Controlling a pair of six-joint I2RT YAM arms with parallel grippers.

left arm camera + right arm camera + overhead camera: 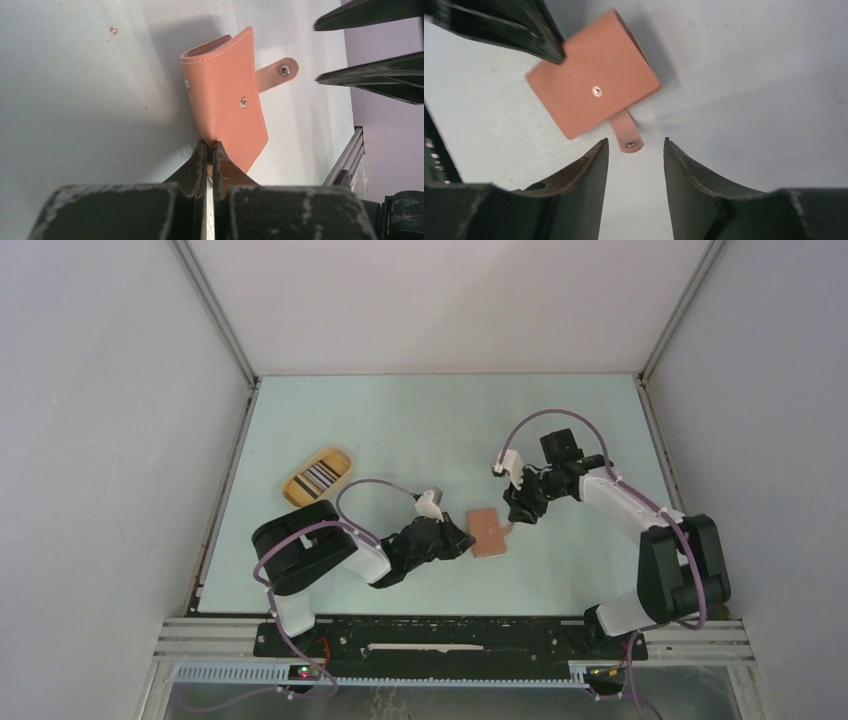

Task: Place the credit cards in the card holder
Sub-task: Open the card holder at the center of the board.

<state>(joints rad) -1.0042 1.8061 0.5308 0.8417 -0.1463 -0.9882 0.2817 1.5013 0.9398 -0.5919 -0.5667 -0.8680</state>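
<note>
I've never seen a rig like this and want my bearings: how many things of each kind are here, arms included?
White-and-black robot arms: 2 (left tool, right tool)
Reddish-brown leather-like folding card holder: 1
Yellow oval tray: 1
Stack of dark and pale cards in the tray: 1, single cards uncountable
Total: 5

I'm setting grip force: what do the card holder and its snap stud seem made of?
The card holder looks like matte, fine-grained leather or faux leather, with stitched edges; which one is unclear. Its snap stud looks like shiny silver metal, glinting.
</note>
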